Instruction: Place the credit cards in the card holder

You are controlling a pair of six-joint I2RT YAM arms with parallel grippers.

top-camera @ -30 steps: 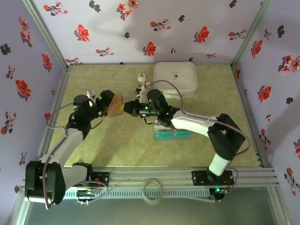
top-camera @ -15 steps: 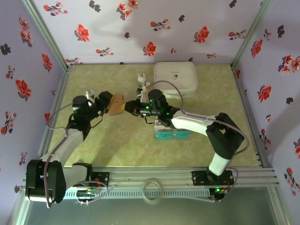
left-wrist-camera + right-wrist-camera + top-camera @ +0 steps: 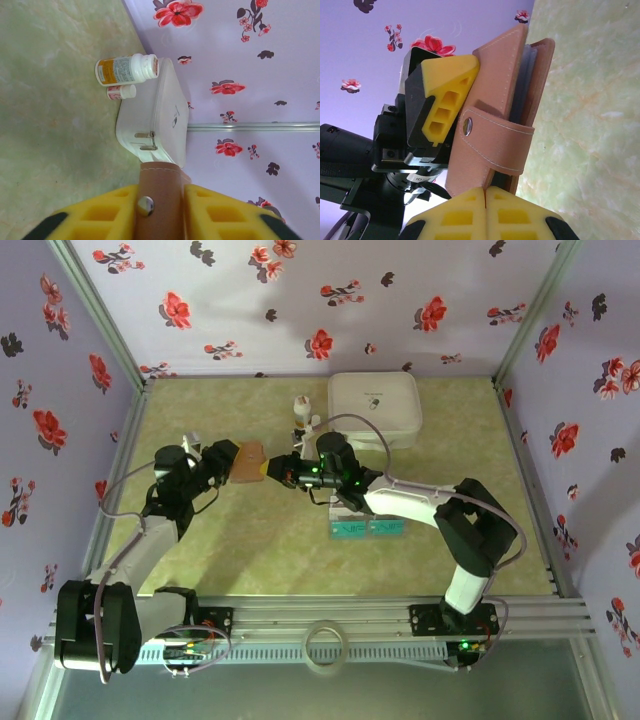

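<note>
The card holder (image 3: 495,125) hangs in the air left of centre in the top view, with the left fingers (image 3: 100,215) clamped on either side of it. The right fingers (image 3: 515,210) are pressed together at its lower edge, apparently empty. Teal cards (image 3: 366,529) lie on the tabletop (image 3: 250,560). Whether any card is already inside cannot be told, so most of the loading looks undone.

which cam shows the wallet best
Right wrist: the wallet is close, with its snap strap and open edge plain. Left wrist catches its strap end; the top view, a small brown patch.
</note>
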